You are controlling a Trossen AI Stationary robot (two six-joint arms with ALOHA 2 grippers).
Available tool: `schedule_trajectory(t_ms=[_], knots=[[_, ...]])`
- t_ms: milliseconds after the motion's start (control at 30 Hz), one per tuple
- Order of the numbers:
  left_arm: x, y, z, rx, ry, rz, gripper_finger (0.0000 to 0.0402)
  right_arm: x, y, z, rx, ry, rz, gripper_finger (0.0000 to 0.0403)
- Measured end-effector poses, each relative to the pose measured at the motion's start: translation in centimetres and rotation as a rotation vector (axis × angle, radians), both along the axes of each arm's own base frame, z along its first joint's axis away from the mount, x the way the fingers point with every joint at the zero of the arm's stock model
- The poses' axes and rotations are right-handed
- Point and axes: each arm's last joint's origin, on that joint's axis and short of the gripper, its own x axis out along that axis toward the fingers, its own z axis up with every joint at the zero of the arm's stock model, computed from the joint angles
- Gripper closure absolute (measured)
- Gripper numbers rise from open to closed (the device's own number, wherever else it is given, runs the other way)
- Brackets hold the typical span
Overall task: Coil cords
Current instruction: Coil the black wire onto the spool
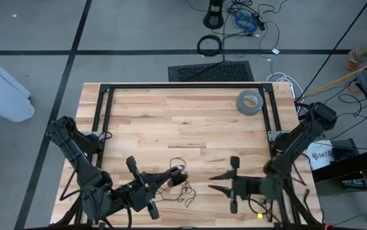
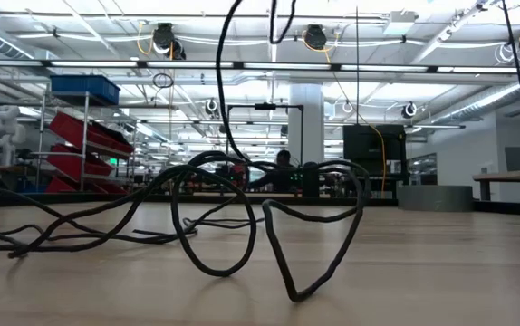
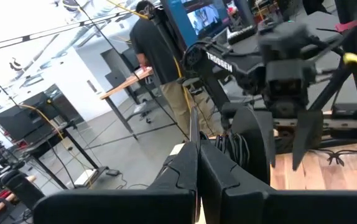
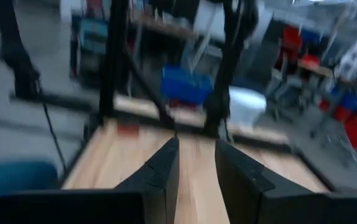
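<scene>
Left hand (image 1: 178, 171) pressed together, fingertips high above the wire tangle, holding a wound black bundle of cord. Wire (image 1: 182, 182) lying in loose, irregular loops on the table (image 1: 190, 124), directly under and just beyond the left hand's tips, one strand rising up out of the low view toward that hand. Looks very light and limp yet springy: loops standing up off the wood rather than lying flat, so likely to spring open and snag on itself. Thin enough to slip between closed fingers; probably best taken at a single free strand near the edge of the tangle, not through the crossing mass. Right hand (image 1: 218, 182) spread, well above the table, to the right of the tangle, touching nothing. Farther off, well apart from both hands, a grey tape roll (image 1: 250, 102) near the table's back corner.
</scene>
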Motion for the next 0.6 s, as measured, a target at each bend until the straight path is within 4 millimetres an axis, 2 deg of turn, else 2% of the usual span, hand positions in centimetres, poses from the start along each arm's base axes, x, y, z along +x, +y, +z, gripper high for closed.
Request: schedule_trajectory(t_ms=[167,300,467,600], knots=[[0.0,0.0,0.0,0.001,0.001,0.0,0.04,2.4,-1.6,0.7,0.02,-0.109,0.039,0.0312],[0.0,0.0,0.0,0.002,0.002,-0.001,0.04,4.1,-2.7,-0.1,0.038,-0.099,0.041,0.0308],[0.0,0.0,0.0,0.003,0.003,-0.001,0.04,5.5,-3.0,-1.2,0.086,-0.099,0.091,0.0278],[0.0,0.0,0.0,0.004,0.003,-0.002,0.04,5.7,-3.0,-1.2,0.121,-0.109,0.126,0.0251]])
